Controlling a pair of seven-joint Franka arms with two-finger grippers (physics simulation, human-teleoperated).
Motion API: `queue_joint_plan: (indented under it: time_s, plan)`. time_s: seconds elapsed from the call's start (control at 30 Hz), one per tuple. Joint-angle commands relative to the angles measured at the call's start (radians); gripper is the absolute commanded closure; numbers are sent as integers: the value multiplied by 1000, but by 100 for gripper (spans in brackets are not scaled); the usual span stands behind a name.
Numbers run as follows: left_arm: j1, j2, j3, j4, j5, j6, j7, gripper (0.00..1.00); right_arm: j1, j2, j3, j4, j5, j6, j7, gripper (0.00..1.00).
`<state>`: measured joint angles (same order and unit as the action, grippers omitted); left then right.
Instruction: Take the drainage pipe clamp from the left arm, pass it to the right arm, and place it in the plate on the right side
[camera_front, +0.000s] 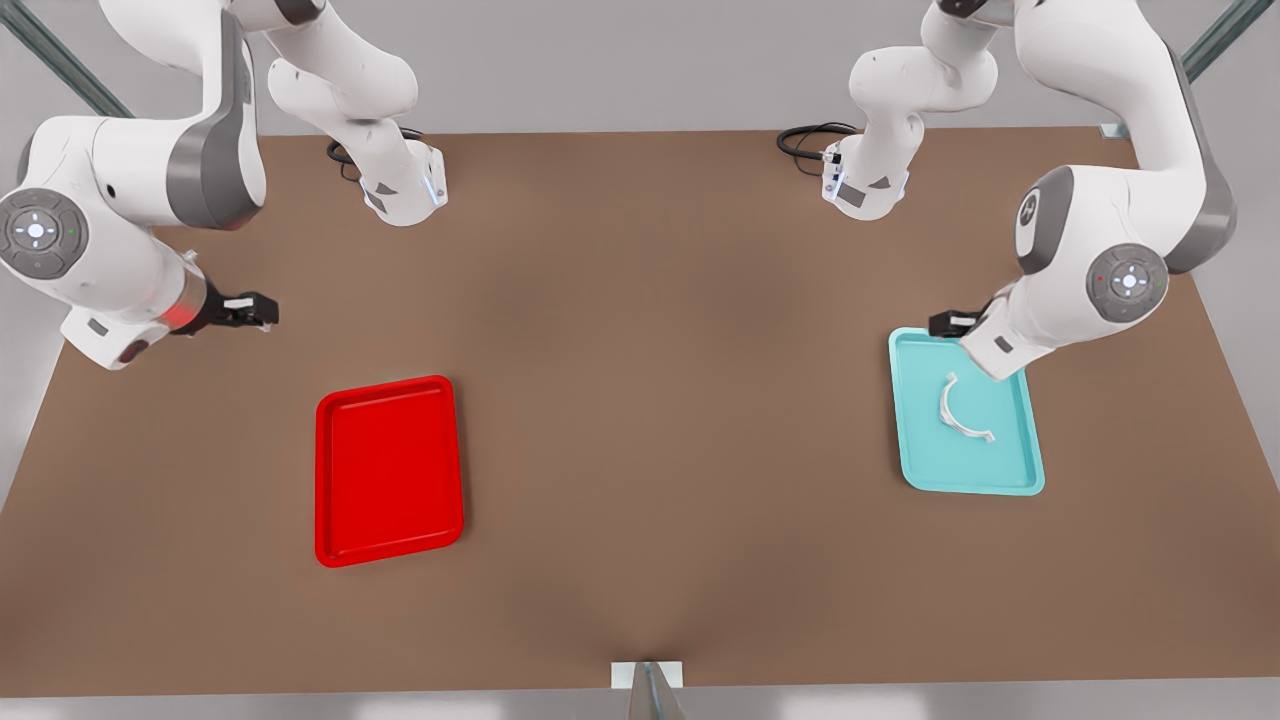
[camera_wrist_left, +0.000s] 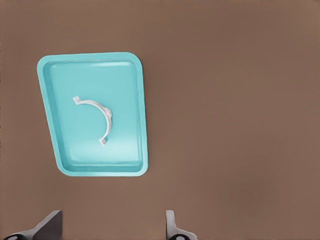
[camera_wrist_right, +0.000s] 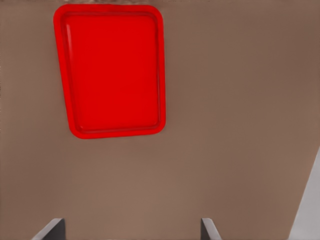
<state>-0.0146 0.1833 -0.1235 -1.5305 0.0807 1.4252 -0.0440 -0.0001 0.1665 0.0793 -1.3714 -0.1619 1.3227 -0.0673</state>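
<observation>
Drainage pipe clamp (camera_front: 962, 410) lies flat inside the teal tray (camera_front: 1020, 470), on the front view's right, w/ its C opening toward the tray's far-right corner; nothing is touching it. In the left wrist view the clamp (camera_wrist_left: 96, 118) sits roughly mid-tray, tray (camera_wrist_left: 130, 165) resting on the brown tabletop (camera_front: 650, 400). Left gripper (camera_front: 945, 322) hangs above the teal tray's far-left corner, apart from the clamp; its fingers (camera_wrist_left: 172, 227) are spread wide w/ nothing between them, just bare tabletop. The plate (camera_front: 388, 470), bright red, sits on the front view's left, well apart from the teal tray. Right gripper (camera_front: 262, 312) hovers over the tabletop beyond the plate, nearer the front view's left edge, not over it; its fingers (camera_wrist_right: 207, 229) are also spread wide apart and hold nothing. Right wrist view looks down on the plate (camera_wrist_right: 115, 127) w/ open tabletop between it and the fingertips.
</observation>
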Motion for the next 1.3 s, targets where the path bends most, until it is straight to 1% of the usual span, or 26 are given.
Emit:
queue_joint_plan:
  time_s: [0.0, 0.07, 0.1, 0.13, 0.17, 0.2, 0.23, 0.27, 0.33, 0.43, 0.47, 0.5, 0.53, 0.57, 0.67, 0.9, 1.07, 1.1, 1.23, 1.27]
  plan:
    - [1, -1, 2, 0, 8, 67, -22, 0, -3, -5, 0, -11, 13, 90, 57, 0]
    - [1, 18, 5, 0, 30, 75, -31, 0, -1, 15, -1, 0, -1, 87, 60, 0]
    - [5, 82, 65, -7, 28, 124, -31, 0, 5, 44, -1, 18, 9, 76, 46, 0]
    - [8, 149, 131, -28, 24, 223, -33, 0, 11, 62, -1, 18, 19, 76, 47, 0]
    - [8, 176, 148, -66, 22, 308, -68, 0, 14, 64, 0, 17, 18, 76, 47, 0]
    - [12, 212, 153, -120, 24, 430, -172, 0, 14, 67, 0, 17, 18, 78, 44, 0]
    - [39, 263, 156, -126, 19, 501, -182, 0, 14, 68, 0, 17, 24, 79, 44, 0]
    - [56, 311, 163, -126, 17, 552, -182, 0, 8, 74, 0, 17, 24, 82, 43, 0]
    - [82, 370, 168, -126, 14, 587, -203, 0, 9, 82, -1, 15, 38, 81, 49, 0]
    - [87, 374, 168, -200, 17, 704, -454, 0, 8, 90, -1, 17, 41, 84, 44, 0]
    - [90, 374, 168, -252, 16, 784, -545, 0, 8, 90, -1, 17, 39, 85, 44, 0]
    - [91, 374, 168, -261, 16, 810, -609, 0, 8, 91, -1, 17, 39, 85, 44, 0]
    - [97, 375, 168, -261, 13, 816, -629, 0, 6, 96, -1, 18, 38, 85, 44, 0]
    - [105, 378, 168, -272, -19, 862, -631, 0, 8, 96, 0, 17, 38, 85, 44, 0]
    - [125, 393, 168, -349, -33, 989, -634, 0, 14, 97, 0, 17, 36, 85, 44, 0]
    - [151, 397, 177, -415, -32, 989, -689, 0, 14, 105, 0, 12, 39, 85, 43, 0]
    - [177, 403, 177, -427, -33, 1028, -689, 0, 15, 105, 0, 6, 39, 82, 43, 0]
    - [177, 404, 177, -428, -35, 1026, -689, 3, 19, 105, 0, 6, 39, 81, 43, 0]
    - [179, 395, 177, -450, -39, 1000, -691, 3, 19, 111, 0, 6, 38, 81, 43, 0]
    - [176, 377, 177, -474, -67, 1000, -689, 3, 19, 113, 0, 8, 36, 81, 43, 0]
